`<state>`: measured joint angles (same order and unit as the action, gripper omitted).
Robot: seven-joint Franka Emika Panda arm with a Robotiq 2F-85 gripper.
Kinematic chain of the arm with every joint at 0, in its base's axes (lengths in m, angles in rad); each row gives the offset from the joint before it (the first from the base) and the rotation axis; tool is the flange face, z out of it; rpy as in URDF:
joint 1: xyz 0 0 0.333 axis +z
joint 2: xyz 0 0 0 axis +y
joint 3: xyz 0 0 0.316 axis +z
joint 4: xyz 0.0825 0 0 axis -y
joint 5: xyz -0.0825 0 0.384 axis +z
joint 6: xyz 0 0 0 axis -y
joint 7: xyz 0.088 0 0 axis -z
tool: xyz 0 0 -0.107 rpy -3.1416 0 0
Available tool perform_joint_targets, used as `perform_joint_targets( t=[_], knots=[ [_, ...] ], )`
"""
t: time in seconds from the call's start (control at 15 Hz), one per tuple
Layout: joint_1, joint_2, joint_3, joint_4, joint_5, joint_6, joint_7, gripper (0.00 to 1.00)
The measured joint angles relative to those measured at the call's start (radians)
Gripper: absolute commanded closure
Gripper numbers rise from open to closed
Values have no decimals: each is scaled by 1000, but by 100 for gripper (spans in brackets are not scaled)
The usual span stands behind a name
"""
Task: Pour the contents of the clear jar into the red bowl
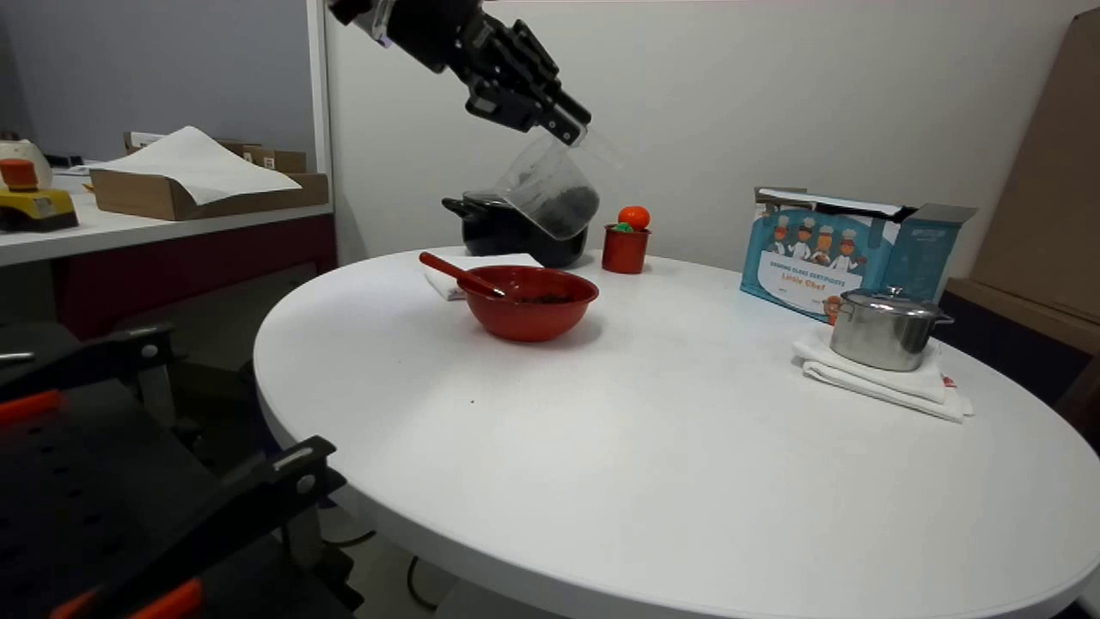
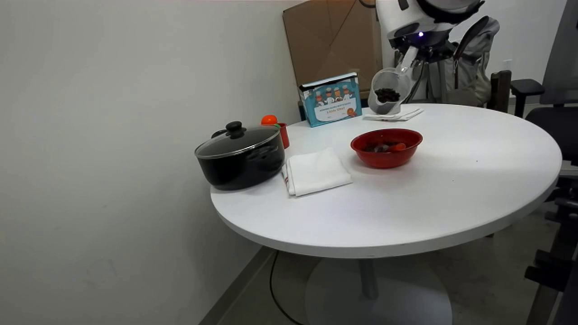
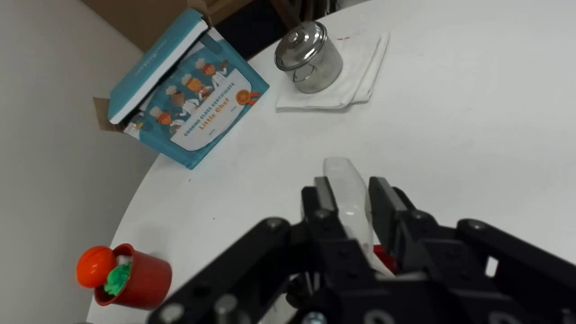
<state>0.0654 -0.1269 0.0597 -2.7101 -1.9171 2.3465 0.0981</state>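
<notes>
The clear jar is held up in the air and tilted in both exterior views (image 1: 543,176) (image 2: 392,81), with dark contents lying inside its lower part. My gripper (image 1: 567,122) is shut on the jar's handle (image 2: 408,58). In the wrist view the translucent handle (image 3: 348,193) sits between the fingers (image 3: 352,191); the jar's body is hidden there. The red bowl (image 1: 531,322) stands on the table below the jar in both exterior views (image 2: 387,159). It has dark bits inside and a red-handled utensil (image 1: 460,273). Only a red patch of the bowl (image 3: 384,258) shows in the wrist view.
A black lidded pot (image 2: 241,167) and a small red canister (image 1: 625,251) stand near the wall. A folded white cloth (image 2: 318,174) lies between pot and bowl. A blue box (image 1: 799,258) and a shiny metal pot (image 1: 885,335) on a cloth stand across the table.
</notes>
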Motion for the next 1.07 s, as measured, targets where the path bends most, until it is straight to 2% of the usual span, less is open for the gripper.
perform_joint_targets(
  t=[0.27,0.6,0.8,1.07],
  knots=[
    [69,77,80,-49,-45,-278,184,86],
    [124,278,140,-20,-12,-599,255,86],
    [128,390,147,28,-6,-707,257,86],
    [128,490,150,107,-7,-770,257,86]
  ],
)
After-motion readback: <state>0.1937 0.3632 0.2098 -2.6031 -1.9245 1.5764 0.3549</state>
